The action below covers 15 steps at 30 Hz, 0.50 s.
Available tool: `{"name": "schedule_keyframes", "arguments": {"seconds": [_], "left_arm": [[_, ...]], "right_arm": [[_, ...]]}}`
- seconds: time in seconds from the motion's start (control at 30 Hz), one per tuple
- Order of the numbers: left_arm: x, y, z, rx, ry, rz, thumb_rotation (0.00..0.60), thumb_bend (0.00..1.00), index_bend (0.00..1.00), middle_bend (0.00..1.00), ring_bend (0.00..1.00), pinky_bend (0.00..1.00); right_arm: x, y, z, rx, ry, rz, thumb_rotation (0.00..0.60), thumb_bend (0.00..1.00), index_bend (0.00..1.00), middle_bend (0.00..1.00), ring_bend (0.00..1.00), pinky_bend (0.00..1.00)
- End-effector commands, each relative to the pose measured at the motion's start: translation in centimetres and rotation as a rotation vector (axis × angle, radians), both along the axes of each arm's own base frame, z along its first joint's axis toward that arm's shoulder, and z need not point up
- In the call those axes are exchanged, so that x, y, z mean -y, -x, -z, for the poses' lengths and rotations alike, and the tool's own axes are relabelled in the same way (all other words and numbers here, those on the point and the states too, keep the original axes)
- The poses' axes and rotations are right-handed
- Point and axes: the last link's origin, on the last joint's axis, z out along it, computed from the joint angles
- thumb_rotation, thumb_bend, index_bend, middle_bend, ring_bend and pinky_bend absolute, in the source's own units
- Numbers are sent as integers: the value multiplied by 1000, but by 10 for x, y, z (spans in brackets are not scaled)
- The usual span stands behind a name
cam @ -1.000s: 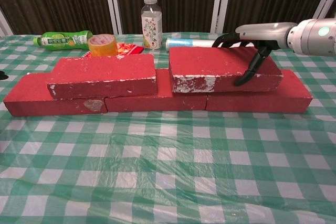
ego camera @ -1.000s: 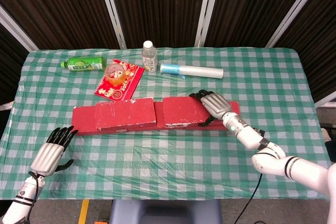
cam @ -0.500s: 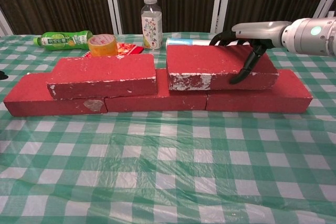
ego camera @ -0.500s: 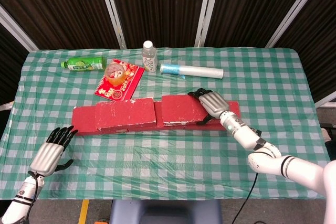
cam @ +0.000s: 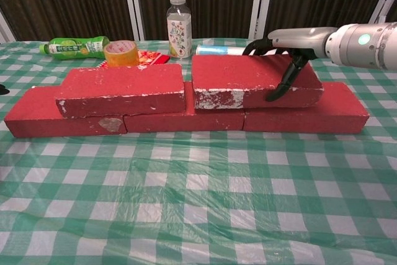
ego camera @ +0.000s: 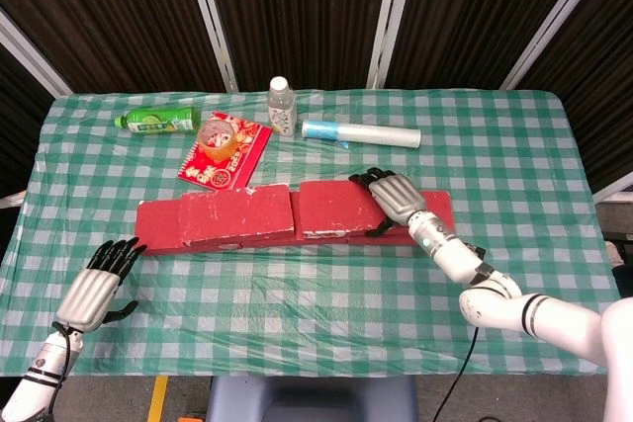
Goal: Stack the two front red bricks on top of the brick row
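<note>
Right upper brick (cam: 251, 80) rests on the brick row (cam: 186, 116), right hand's (ego camera: 396, 195) fingers (cam: 282, 82) clamped around its end.

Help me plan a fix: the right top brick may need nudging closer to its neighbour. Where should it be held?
Grip the right top brick at its right end, coming from the right over the top: the right robot hand already spans that end, and the left top brick blocks the other.
</note>
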Motion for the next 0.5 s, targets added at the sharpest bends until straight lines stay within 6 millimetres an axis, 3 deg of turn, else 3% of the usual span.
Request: {"name": "schedule_keyframes", "arguments": {"seconds": [0.03, 0.5], "left_arm": [[0, 0, 0, 0, 3, 1, 600, 248, 0, 0, 0, 55], [-1, 1, -2, 11, 12, -6, 600, 246, 0, 0, 0, 55]], "right_arm": [[0, 0, 1, 2, 0, 6, 600, 121, 311, 280, 197, 319], [1, -4, 5, -18, 4, 13, 600, 121, 275, 256, 193, 319]]}}
